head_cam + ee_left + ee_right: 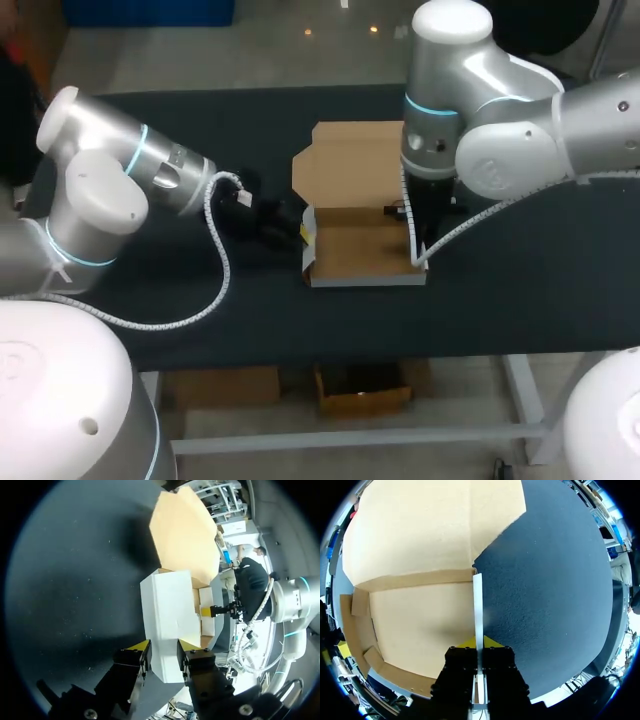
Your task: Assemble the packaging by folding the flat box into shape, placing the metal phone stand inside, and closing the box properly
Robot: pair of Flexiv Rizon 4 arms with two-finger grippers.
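The cardboard box (360,252) stands half folded in the middle of the black table, its brown lid (350,158) lying open toward the back. My right gripper (413,245) is shut on the box's right wall (478,600), a thin white strip pinched between its fingers (479,642). At the box's left side, my left gripper (303,235) has its yellow tips apart (162,647). The white outer wall (167,615) sits in the gap just ahead of them. Beyond that wall, my right gripper's tip (207,611) shows inside the box. No metal phone stand is in sight.
Bare black table (530,290) surrounds the box on the front, left and right. The open lid (420,525) covers the table behind the box floor (420,625). My left arm's white cable (220,260) loops over the table to the left.
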